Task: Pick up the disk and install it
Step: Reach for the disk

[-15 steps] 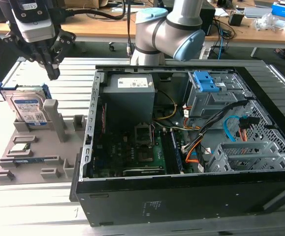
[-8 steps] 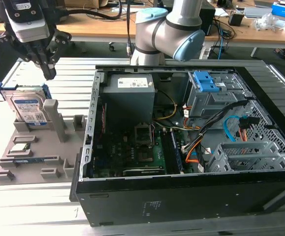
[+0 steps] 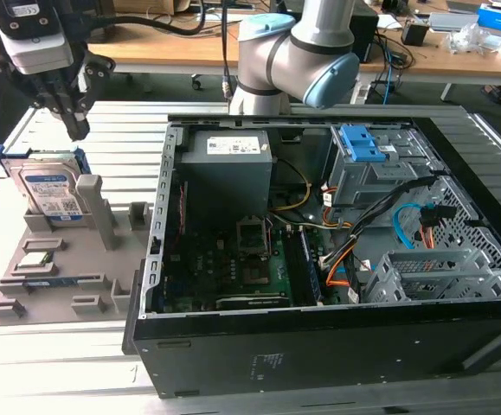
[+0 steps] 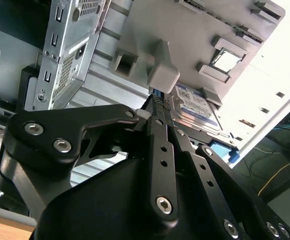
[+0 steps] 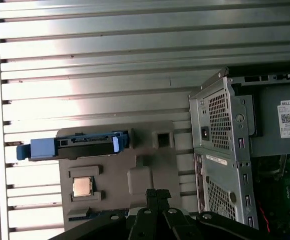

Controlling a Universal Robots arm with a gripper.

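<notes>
Gripper (image 4: 154, 106): seen nearest in both wrist views — its two black fingers are pressed together, and nothing is pinched between them.
Gripper's place: it is hung above the grey tray (image 3: 94, 264), over the end farthest from the exterior camera, just above the top edge of the disk. A gap between them is seen in the exterior view.
Disk (image 3: 49, 192): it is stood on edge in a slot at that same end of the tray, with its white-and-blue label turned toward the tray's middle. It is clipped in a blue frame (image 5: 34, 149), which is seen edge-on in the first wrist view.
Post (image 3: 95, 207): a grey upright is set on the tray just beside the disk.
Chip (image 5: 81, 186): a small square chip is laid flat in a pocket of the tray, near the disk.
Computer case (image 3: 319, 363): it is laid open on its side just beside the tray, on the exterior view's right.
Table (image 3: 51, 372): tray and case are both borne by a ribbed metal top.
</notes>
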